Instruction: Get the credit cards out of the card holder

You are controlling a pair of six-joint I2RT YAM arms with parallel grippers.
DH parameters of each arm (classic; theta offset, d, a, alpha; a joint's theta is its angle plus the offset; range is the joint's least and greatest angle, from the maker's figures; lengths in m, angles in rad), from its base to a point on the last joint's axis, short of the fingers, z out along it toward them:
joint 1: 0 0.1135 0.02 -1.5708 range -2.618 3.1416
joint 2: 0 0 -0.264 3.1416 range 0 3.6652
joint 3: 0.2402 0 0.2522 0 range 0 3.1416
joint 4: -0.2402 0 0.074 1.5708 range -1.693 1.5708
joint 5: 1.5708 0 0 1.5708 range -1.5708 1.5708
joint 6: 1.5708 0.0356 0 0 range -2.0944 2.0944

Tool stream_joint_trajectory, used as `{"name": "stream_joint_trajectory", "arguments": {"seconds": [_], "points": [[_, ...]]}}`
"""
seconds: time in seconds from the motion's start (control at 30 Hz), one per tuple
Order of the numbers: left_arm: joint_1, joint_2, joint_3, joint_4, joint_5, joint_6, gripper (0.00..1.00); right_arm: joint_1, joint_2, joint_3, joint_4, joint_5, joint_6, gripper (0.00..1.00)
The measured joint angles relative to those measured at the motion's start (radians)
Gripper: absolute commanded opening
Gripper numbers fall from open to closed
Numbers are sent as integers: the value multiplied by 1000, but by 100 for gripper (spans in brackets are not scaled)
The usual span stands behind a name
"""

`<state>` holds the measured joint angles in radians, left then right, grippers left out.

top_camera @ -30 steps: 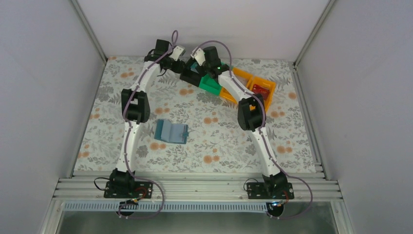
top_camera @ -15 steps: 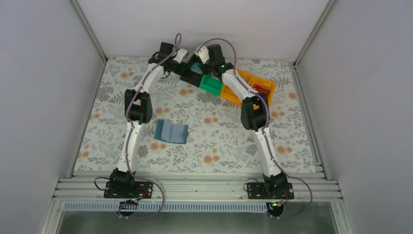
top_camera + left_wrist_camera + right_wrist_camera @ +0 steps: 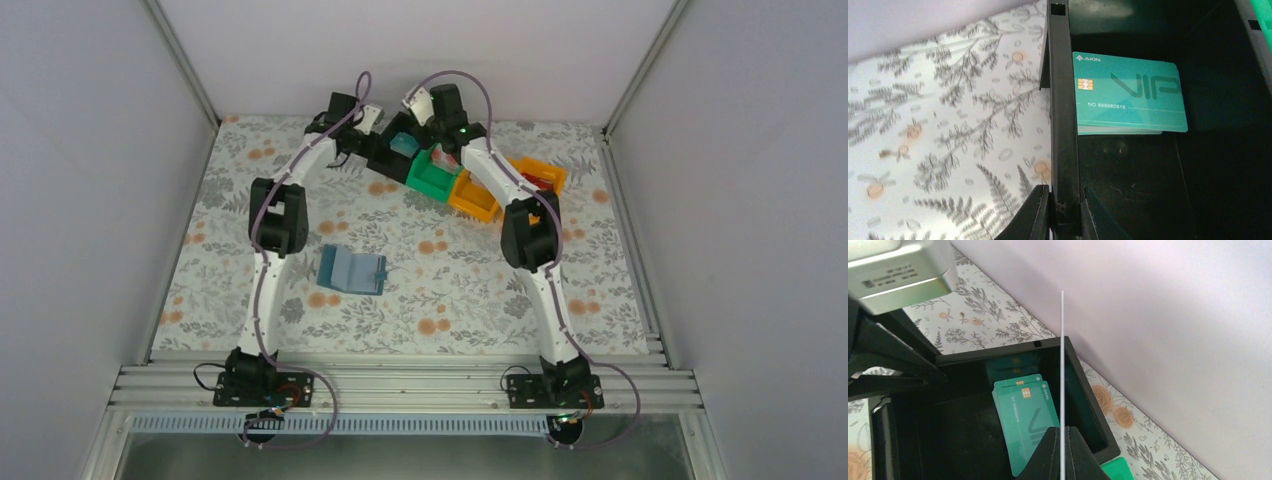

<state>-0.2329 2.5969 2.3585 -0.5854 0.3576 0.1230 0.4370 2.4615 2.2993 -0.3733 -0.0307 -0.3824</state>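
– Nearest your arm bases, the wallet (image 3: 352,270) lies open and flat on the flowered table (image 3: 600,290), well apart from both arms. Whether cards remain in its pockets I cannot tell from above.
– Then why are both arms stretched to the far side?
– That is where you are sorting. Your left gripper (image 3: 1064,200) is pinched on a side wall of the black bin (image 3: 1058,75), one finger outside and one inside. I judge it steadies the bin so it cannot slide while you drop things in.
– And the right?
– Your right gripper (image 3: 1062,432) is closed on a card (image 3: 1062,355), held upright and edge-on to its own camera, above the black bin's opening. Gripped by its top edge like that, it should fall straight in once you let go.
– What is in there already?
– Teal cards (image 3: 1128,92), stacked flat with one short end against the wall your left fingers (image 3: 1035,220) hold. Your card hangs just beside the stack.
– Anything in the way?
– The silver box (image 3: 903,275) on your left arm sits close to the right gripper, so the arms crowd each other. Beside the black bin comes a green bin (image 3: 432,178), then orange bins (image 3: 474,197), with something red in the farthest, too small to name. Close behind stands the white back wall (image 3: 1173,315), leaving little room to swing
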Motion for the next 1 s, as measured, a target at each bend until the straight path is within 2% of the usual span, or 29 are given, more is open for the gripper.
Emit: {"name": "stream_joint_trajectory", "arguments": {"seconds": [0.2, 0.5, 0.53, 0.63, 0.7, 0.83, 1.0], "points": [[-29, -188, -330, 139, -86, -85, 2, 1, -66, -61, -11, -9, -2, 4], [-72, -364, -637, 276, -178, -182, 4, 19, -89, -71, -27, 5, -33, 4], [-75, -381, -666, 289, -182, -194, 13, 23, -89, -72, -31, 4, -33, 4], [-79, -419, -726, 308, -174, -223, 49, 33, -89, -87, -37, 6, -34, 4], [-79, -439, -757, 290, -137, -252, 63, 40, -90, -100, -47, 13, -33, 4], [-78, -469, -785, 230, -82, -262, 80, 57, -90, -103, -105, 38, 5, 4], [-31, -588, -804, 175, -18, -219, 90, 93, -91, -91, -177, 122, 91, 4]]}}
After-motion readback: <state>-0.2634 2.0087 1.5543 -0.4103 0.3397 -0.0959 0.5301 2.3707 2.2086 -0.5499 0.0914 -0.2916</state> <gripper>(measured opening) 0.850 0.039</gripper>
